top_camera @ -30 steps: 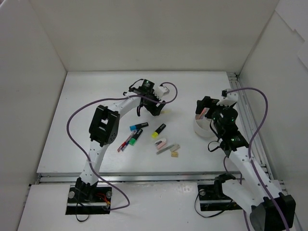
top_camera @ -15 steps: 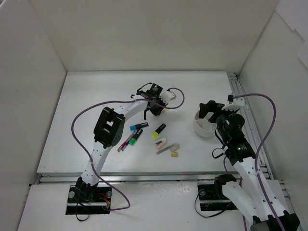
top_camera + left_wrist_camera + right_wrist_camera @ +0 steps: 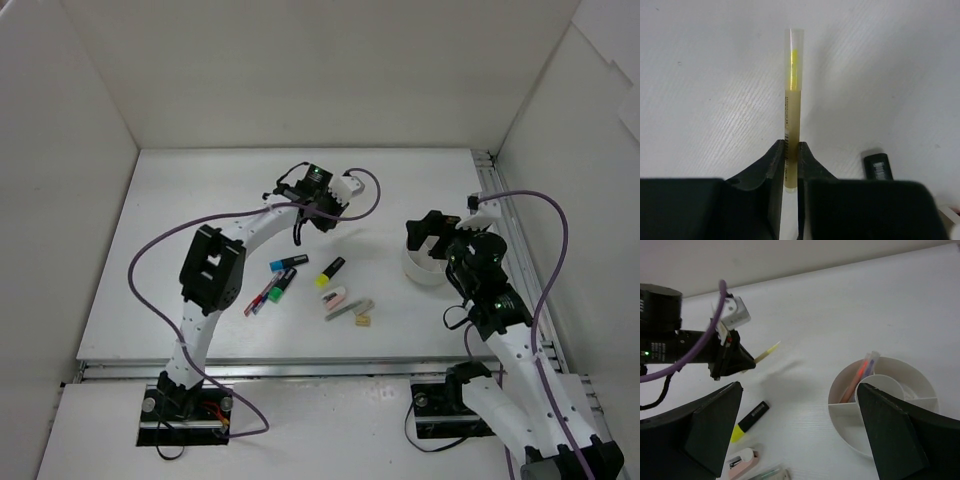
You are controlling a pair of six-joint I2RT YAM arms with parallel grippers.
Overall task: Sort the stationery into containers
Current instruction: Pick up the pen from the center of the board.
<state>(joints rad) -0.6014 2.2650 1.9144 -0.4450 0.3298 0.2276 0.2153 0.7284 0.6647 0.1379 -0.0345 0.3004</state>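
Over the far middle of the white worktop [image 3: 180, 210] the left hand [image 3: 791, 150] pinches the pale yellow stick [image 3: 792, 100] by 1 end, so it should pass it to the right hand, which hangs spread at the tub [image 3: 846, 432] near the right edge.

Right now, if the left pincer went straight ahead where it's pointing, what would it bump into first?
Probably bare table. The left pincer is shut on the pale yellow stick, which pokes out ahead, so its tip would touch first. Nothing else shows in that line, though depth is unclear.
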